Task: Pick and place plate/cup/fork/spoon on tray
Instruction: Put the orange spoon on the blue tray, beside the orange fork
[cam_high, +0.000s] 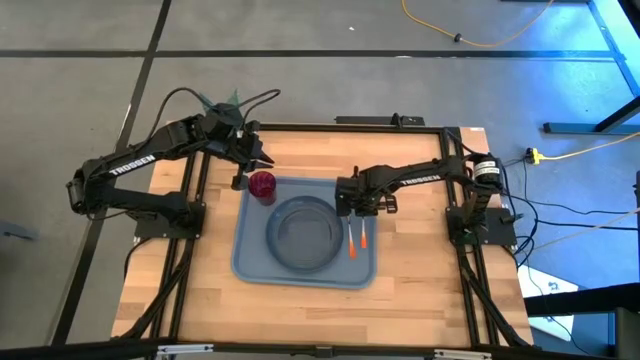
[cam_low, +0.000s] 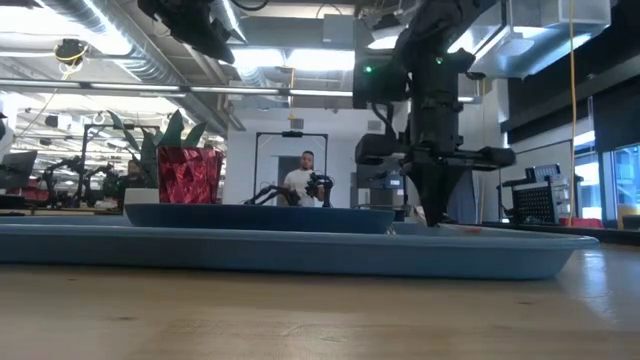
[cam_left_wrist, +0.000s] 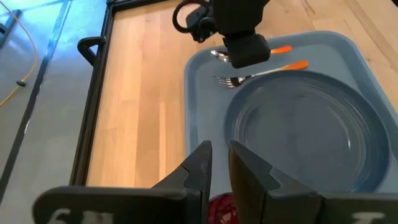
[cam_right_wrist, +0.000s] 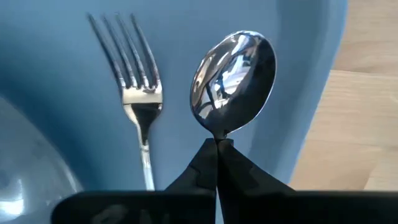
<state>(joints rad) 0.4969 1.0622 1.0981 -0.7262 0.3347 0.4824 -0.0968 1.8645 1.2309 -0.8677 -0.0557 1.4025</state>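
Observation:
The light blue-grey tray (cam_high: 248, 262) lies mid-table. The round plate (cam_high: 303, 235) rests flat on it. The dark red cup (cam_high: 262, 185) stands upright on the tray's far left corner. The fork (cam_right_wrist: 135, 87) lies flat on the tray's right part beside the plate. My right gripper (cam_right_wrist: 217, 149) is shut on the spoon (cam_right_wrist: 233, 78) next to the fork. My left gripper (cam_left_wrist: 219, 165) hangs well above the cup, touching nothing, with a narrow gap between its fingers. My right gripper pinches the spoon's thin neck (cam_right_wrist: 218, 137) just behind the bowl between its two fingertips, from above, pointing down. The bowl sticks out past the fingers over the tray's right part. The orange handle (cam_left_wrist: 281, 50) shows behind the gripper, level with the fork. I cannot tell whether the spoon is clear of the tray.
A green plant (cam_low: 160, 135) stands behind the cup beyond the table. Bare wood lies left, right and near of the tray. A person (cam_low: 300, 180) shows far off in the room.

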